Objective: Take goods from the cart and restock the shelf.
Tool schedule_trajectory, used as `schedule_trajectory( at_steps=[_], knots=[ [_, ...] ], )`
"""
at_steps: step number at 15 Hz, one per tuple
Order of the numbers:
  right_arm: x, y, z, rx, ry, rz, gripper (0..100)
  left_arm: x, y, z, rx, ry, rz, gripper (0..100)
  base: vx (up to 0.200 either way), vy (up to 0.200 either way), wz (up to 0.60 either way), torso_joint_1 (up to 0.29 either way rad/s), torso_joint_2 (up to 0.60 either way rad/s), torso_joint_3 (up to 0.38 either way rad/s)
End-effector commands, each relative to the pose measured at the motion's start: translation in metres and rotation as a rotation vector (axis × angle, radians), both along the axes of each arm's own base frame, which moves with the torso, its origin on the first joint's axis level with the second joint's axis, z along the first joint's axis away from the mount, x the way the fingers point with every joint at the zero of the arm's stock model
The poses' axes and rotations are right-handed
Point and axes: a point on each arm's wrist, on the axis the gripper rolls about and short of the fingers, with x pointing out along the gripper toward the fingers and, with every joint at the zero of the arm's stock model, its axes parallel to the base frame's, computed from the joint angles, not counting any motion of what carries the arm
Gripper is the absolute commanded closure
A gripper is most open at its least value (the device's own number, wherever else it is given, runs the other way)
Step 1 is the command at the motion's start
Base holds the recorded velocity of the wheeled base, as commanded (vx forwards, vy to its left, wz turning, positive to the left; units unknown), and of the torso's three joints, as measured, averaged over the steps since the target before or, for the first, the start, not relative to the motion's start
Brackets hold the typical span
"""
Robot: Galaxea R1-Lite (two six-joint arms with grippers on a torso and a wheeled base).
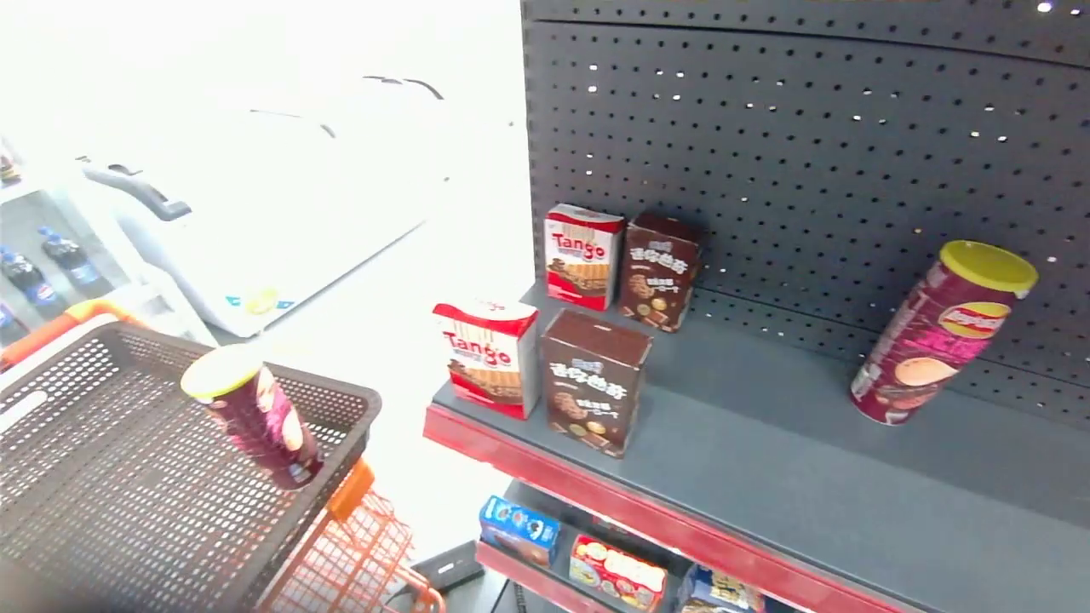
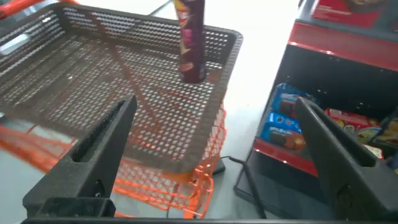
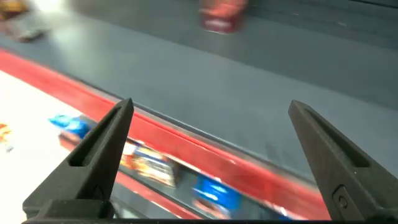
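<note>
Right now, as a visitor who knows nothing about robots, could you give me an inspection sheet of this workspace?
surface: grey shelf with a red front edge.
job's things: first chip can stands in the cart basket; second chip can stands on the shelf by the pegboard back; four snack boxes at the shelf's left end.
clutter: nothing seen.
hands: left hand open, facing the cart basket; right hand open, by the shelf's front edge.
cables: thin black cable on the floor by the cart.
surroundings: lower shelf packets; white freezer.
</note>
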Motion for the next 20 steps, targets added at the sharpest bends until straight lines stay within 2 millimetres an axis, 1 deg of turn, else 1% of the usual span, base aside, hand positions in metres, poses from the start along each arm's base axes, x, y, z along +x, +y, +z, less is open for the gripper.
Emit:
schedule_trajectory(
  at_steps=[1, 15, 16, 17, 18, 19, 20],
  knots=[
    [0.000, 0.000, 0.000, -0.001, 0.001, 0.000, 0, 0.000, 0.000, 0.000, 0.000, 0.001, 0.000, 0, 0.000, 0.000, 0.00, 0.000, 0.00, 0.000],
    [0.000, 0.000, 0.000, -0.001, 0.001, 0.000, 0, 0.000, 0.000, 0.001, 0.001, -0.004, 0.002, 0, 0.000, 0.000, 0.00, 0.000, 0.00, 0.000],
    [0.000, 0.000, 0.000, -0.001, 0.001, 0.000, 0, -0.002, 0.000, 0.008, 0.006, -0.027, -0.006, 0, 0.000, 0.000, 0.00, 0.000, 0.00, 0.000],
    [0.000, 0.000, 0.000, -0.001, 0.001, 0.000, 0, -0.003, 0.000, 0.042, 0.035, -0.021, -0.008, 0, 0.000, 0.000, 0.00, 0.000, 0.00, 0.000],
    [0.000, 0.000, 0.000, 0.001, 0.001, 0.000, 0, 0.007, 0.000, 0.059, 0.044, 0.087, -0.003, 0, 0.000, 0.000, 0.00, 0.000, 0.00, 0.000],
    [0.000, 0.000, 0.000, -0.001, 0.001, 0.000, 0, 0.011, 0.000, 0.063, 0.044, 0.119, -0.005, 0, 0.000, 0.000, 0.00, 0.000, 0.00, 0.000],
    [0.000, 0.000, 0.000, -0.001, 0.001, 0.000, 0, 0.025, 0.000, 0.069, 0.044, 0.210, -0.012, 0, 0.000, 0.000, 0.00, 0.000, 0.00, 0.000]
  ],
)
